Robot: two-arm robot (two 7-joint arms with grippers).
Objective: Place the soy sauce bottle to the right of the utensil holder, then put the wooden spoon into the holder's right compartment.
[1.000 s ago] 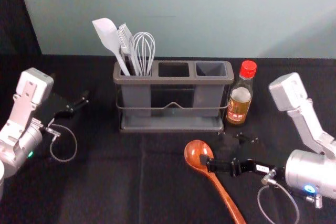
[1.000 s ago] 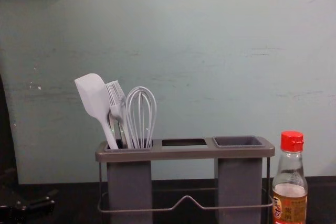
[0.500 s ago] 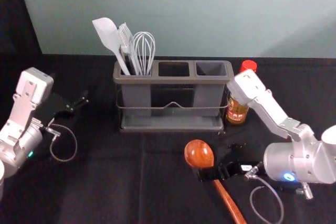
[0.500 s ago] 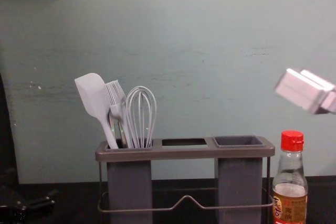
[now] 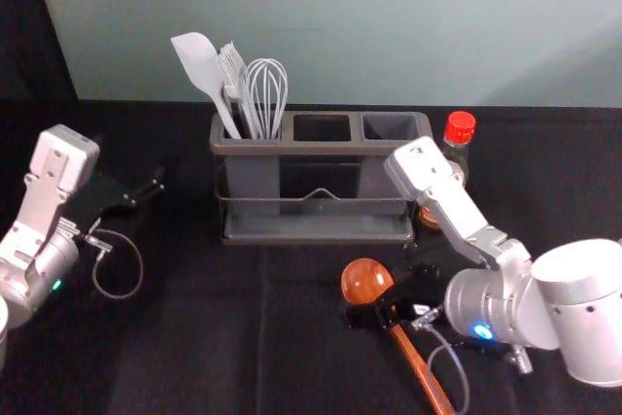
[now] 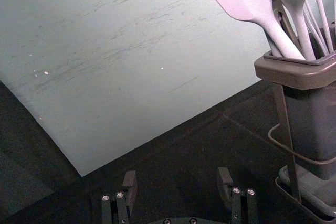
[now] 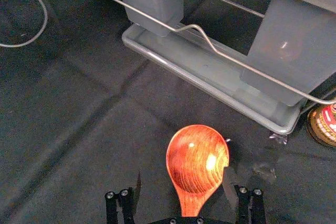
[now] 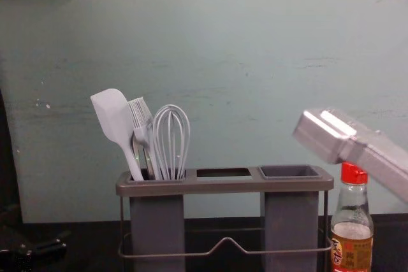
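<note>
Soy sauce bottle stands upright just beside the utensil holder, on its right, so the 1st of 2 placements looks done; the wooden spoon lies on the dark cloth in front of the holder, so lifting it and dropping it into the right compartment remain; the right gripper is low at the spoon, fingers spread with the neck between them, pinching nothing; the left gripper idles to the holder's left, its fingers spread too; I count 1 bottle, 1 spoon and 1 holder with 3 openings; its left compartment bears at least 3 utensils: 1 spatula, 1 brush, 1 whisk.
</note>
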